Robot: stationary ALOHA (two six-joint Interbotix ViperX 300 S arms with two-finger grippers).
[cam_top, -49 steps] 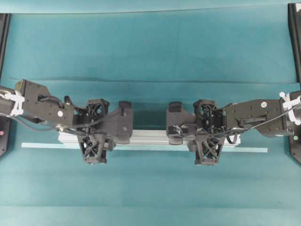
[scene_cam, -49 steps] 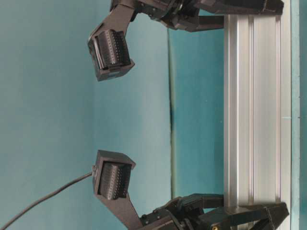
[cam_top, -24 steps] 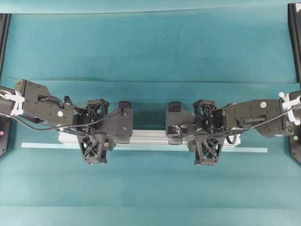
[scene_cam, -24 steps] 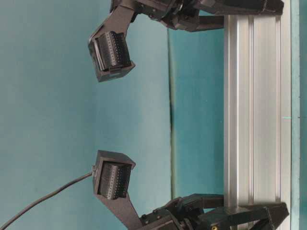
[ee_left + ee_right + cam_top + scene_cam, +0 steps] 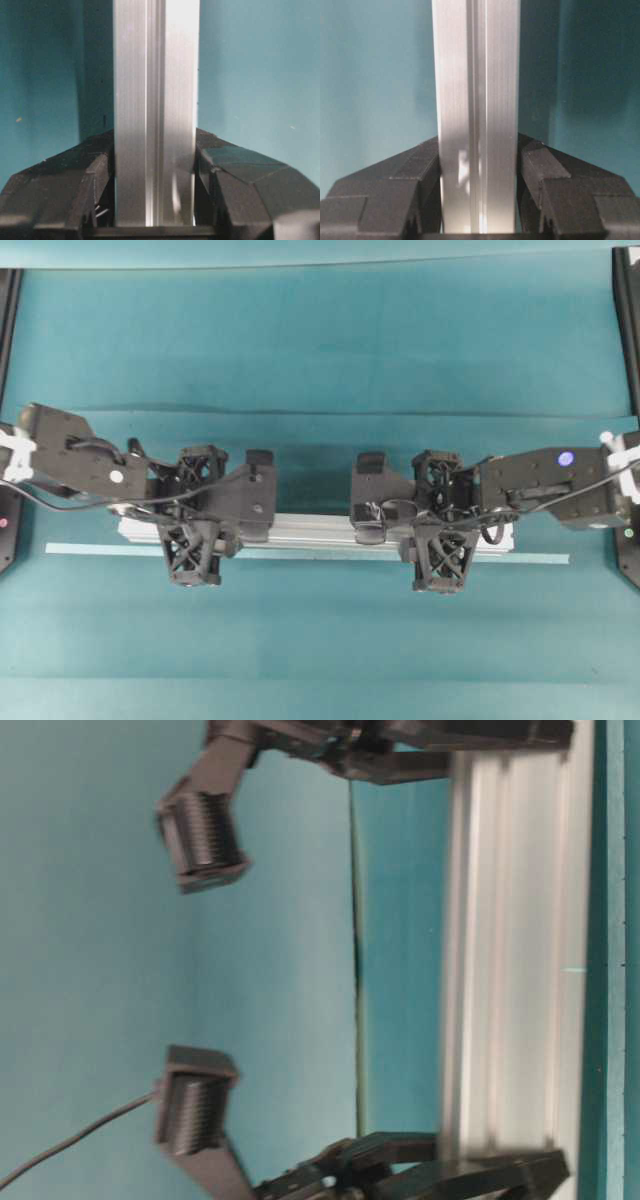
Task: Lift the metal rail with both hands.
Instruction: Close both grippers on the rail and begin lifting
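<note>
Gripping the rail point(image 5: 310, 532) near each end, left hand point(image 5: 192, 533) and right hand point(image 5: 440, 535) both clamped across it above the counter point(image 5: 320, 340); risking tilting or slipping if rising unevenly.

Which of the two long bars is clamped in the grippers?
The grooved silver metal rail, held by the left gripper and right gripper; the thin pale-green strip lies untouched.

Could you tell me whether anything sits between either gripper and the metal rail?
Nothing visible does. The left gripper and the right gripper each have their fingers pressed directly against the sides of the metal rail.
</note>
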